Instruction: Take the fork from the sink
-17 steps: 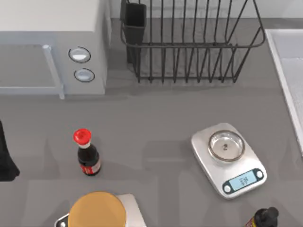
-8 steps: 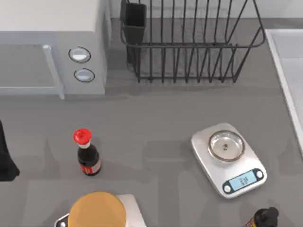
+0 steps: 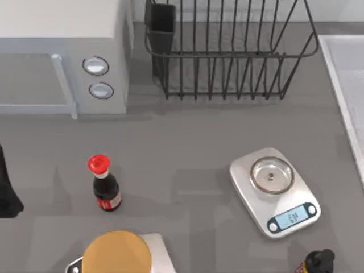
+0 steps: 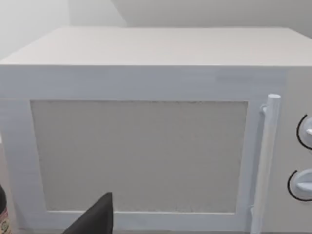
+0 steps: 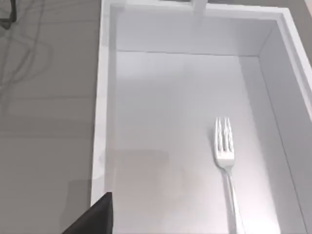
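Note:
The fork [image 5: 226, 158] is slim and silver and lies flat on the floor of the sink [image 5: 101, 112], near one long wall, with its handle running out of the right wrist view. A dark part of my right gripper [image 5: 97, 218] hangs above the sink's rim, well off to the side of the fork. In the top view the sink [image 3: 341, 96] is at the right edge of the table. My left arm [image 3: 7, 187] sits at the far left edge, and a dark part of my left gripper [image 4: 96, 219] faces the microwave door.
A white microwave [image 3: 57, 51] stands at the back left and a black wire dish rack [image 3: 227, 51] at the back middle. A kitchen scale [image 3: 276, 192], a red-capped bottle [image 3: 104, 185], a round bun [image 3: 116, 253] and a dark bottle [image 3: 317, 263] stand on the grey table.

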Robot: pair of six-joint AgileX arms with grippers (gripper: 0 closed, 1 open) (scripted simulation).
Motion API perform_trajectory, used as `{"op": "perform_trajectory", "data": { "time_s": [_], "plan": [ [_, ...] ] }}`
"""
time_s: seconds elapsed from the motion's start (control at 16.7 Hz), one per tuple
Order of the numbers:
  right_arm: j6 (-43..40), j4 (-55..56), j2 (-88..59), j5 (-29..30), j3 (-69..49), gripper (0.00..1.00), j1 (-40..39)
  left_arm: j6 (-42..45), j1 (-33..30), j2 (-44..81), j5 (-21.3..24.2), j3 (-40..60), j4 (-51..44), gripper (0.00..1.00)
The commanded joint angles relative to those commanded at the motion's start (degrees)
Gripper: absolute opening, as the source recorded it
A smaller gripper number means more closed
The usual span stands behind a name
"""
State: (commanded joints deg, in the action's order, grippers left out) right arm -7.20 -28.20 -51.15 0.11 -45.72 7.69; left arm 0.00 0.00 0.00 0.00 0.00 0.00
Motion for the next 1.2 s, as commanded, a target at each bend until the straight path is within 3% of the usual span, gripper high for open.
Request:
{"op": "perform_trajectory", "data": {
  "time_s": [0.42, 0.72, 0.96, 1.2],
  "plan": [
    [-5.82, -22.81, -46.37, 0.09, -38.43, 1.0, 6.22, 0.0, 0.0, 0.0, 0.0, 0.0, 0.0, 1.0],
    [-9.06, -35.46, -71.87, 0.14, -59.98, 1.0, 9.67, 0.0, 0.0, 0.0, 0.0, 0.0, 0.0, 1.0],
    [-10.56, -41.34, -83.08, 0.16, -69.48, 1.0, 11.28, 0.0, 0.0, 0.0, 0.0, 0.0, 0.0, 1.0],
    [-10.84, -42.45, -85.1, 0.17, -71.18, 1.0, 11.58, 0.0, 0.0, 0.0, 0.0, 0.0, 0.0, 1.0]
  ]
}}
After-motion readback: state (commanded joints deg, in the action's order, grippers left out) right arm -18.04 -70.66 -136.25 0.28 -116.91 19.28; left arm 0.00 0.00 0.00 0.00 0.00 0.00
